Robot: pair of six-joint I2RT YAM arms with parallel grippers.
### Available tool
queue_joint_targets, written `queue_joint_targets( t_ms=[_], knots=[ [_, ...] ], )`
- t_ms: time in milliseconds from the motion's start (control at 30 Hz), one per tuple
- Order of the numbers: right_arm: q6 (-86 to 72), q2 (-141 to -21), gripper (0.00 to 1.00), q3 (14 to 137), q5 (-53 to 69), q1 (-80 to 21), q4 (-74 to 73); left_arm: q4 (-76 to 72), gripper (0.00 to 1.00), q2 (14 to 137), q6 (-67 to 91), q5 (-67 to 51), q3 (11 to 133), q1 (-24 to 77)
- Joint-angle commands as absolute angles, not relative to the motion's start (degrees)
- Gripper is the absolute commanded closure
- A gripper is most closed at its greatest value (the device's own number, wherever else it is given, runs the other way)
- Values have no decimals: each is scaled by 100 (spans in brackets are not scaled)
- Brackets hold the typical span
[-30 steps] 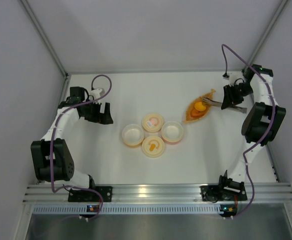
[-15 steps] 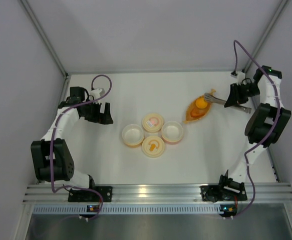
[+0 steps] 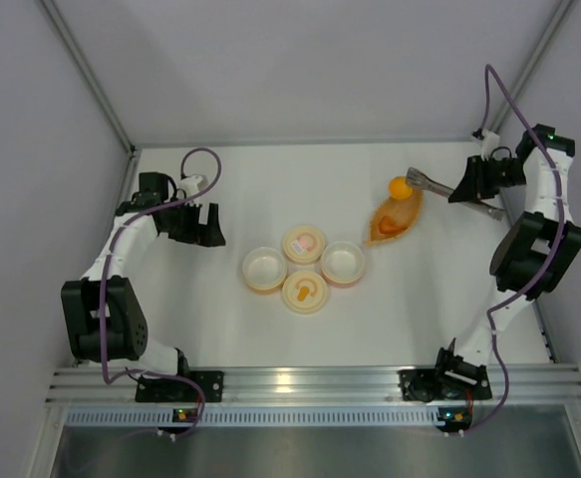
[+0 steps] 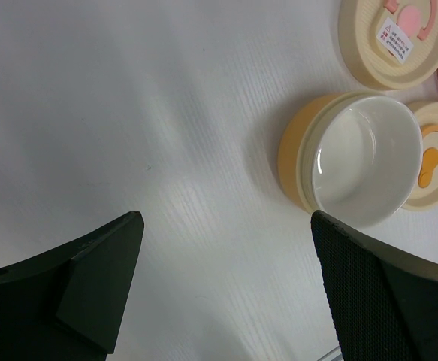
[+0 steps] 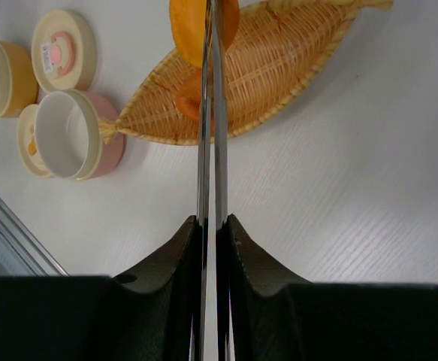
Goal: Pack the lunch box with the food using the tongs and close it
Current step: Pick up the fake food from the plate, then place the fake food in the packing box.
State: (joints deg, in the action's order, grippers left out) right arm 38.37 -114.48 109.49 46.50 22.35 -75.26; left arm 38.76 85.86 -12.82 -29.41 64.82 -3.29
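My right gripper [image 3: 466,189] [image 5: 211,222] is shut on the silver tongs [image 3: 437,185] [image 5: 210,143]. The tongs' tips pinch the round orange-yellow ball [image 3: 400,186] [image 5: 186,26], which hangs above the woven leaf dish [image 3: 390,221] [image 5: 279,68]. A small orange wedge [image 5: 186,104] lies in that dish. The yellow-orange tub [image 3: 264,269] [image 4: 354,162] and the pink tub [image 3: 342,263] [image 5: 72,135] stand open mid-table. Their cream lids [image 3: 304,244] [image 3: 305,292] lie beside them. My left gripper [image 3: 202,227] [image 4: 226,222] is open and holds nothing, left of the tubs.
The enclosure's side walls run close to both arms. The right arm is raised near the back right corner. An aluminium rail [image 3: 310,383] carries both arm bases along the near edge.
The right gripper has risen and drawn back toward the far right, lifting the ball out of the leaf dish with the tongs. The left arm has not moved.
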Motion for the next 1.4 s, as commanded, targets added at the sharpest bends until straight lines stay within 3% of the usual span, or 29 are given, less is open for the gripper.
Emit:
queue_joint_targets(
  t_ms=[0, 600, 800, 1000, 1367],
  knots=[
    [3815, -10960, 100, 11276, 5150, 1926, -8613, 3753, 2, 8359, -1099, -3129, 6671, -351],
    [3103, -11039, 100, 11505, 5160, -1203, -8033, 3867, 2, 8745, -466, -4350, 6759, -1774],
    [3068, -11153, 100, 11558, 4879, -2283, -7972, 3911, 2, 8789, -483, -4307, 6724, -1837],
    [2997, -11381, 100, 11540, 4641, -2943, -7788, 3972, 2, 8780, -536, -4271, 6759, -1846],
    [2725, -11689, 100, 11303, 4166, -3217, -7163, 4025, 2, 8815, -501, -4280, 6812, -1846]
  ],
)
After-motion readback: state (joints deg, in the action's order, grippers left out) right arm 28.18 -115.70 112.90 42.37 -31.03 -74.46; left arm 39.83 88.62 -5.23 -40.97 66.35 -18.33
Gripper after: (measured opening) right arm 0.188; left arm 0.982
